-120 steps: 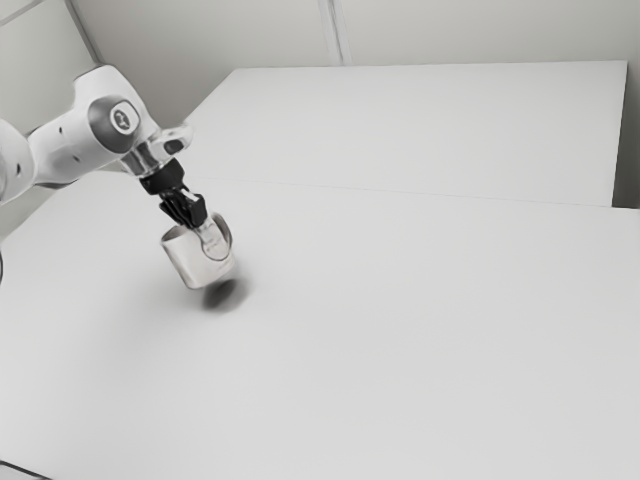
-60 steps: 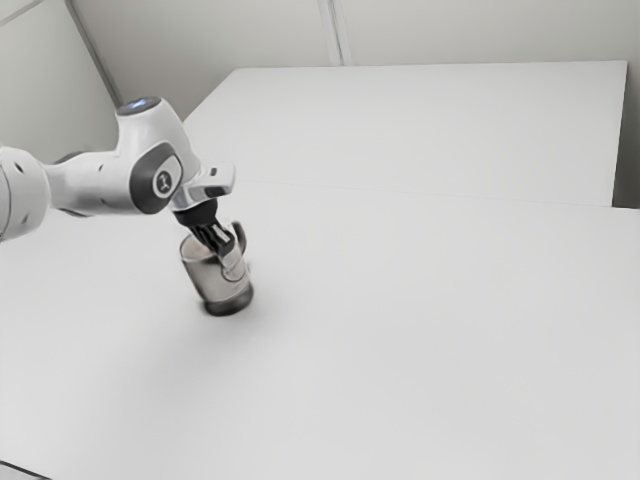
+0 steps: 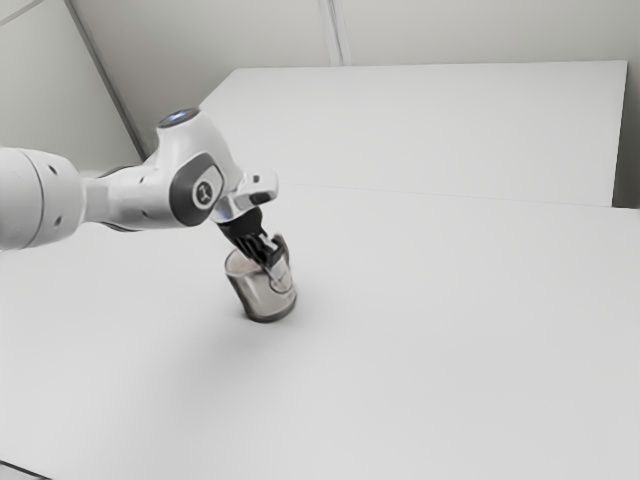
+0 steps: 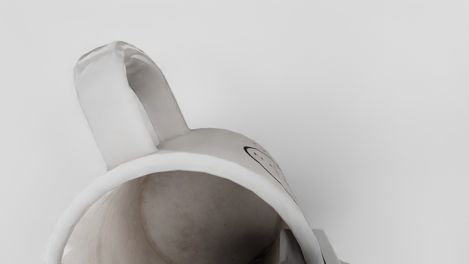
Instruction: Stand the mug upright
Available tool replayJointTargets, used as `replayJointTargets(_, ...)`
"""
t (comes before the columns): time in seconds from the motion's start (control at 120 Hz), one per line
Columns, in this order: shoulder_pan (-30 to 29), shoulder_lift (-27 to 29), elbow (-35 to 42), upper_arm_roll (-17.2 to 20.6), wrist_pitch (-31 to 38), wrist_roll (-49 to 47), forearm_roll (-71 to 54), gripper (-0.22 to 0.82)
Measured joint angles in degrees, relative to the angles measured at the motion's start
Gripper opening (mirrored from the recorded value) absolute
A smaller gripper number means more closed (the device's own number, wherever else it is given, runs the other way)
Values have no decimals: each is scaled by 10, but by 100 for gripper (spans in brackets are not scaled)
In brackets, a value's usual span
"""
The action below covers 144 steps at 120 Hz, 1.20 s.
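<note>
White arm [image 3: 135, 195] with grey joint discs and black jaws [image 3: 272, 262]

no legible text; the print [image 4: 262, 159] on the mug [image 4: 209, 141] seems too slanted to read.

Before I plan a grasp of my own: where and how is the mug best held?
Probably by the rim, clear of the handle, from above, one finger inside and one outside: the mug's mouth faces mostly up, and its thin wall fits between the fingers of the hand, which grips it there.
</note>
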<state>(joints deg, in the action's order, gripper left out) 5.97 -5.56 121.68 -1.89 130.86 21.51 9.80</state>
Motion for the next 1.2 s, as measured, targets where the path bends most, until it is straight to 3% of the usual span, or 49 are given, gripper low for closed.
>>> replayJointTargets(0.283, 17, -16, -11, 0, 3, -22, -42, -17)
replayJointTargets(0.483, 23, -12, -12, -1, -1, -27, -41, 22)
replayJointTargets(0.608, 23, 8, -16, 0, -9, -33, -41, 38)
replayJointTargets(0.842, 22, 6, -117, -1, -67, -43, -41, 51)
replayJointTargets(0.925, 2, -15, -191, 4, -113, -46, -43, 54)
replayJointTargets(1.133, -42, -9, -275, -9, -230, -45, -56, 57)
replayJointTargets(1.2, -48, -31, -336, -10, -273, -45, -59, 57)
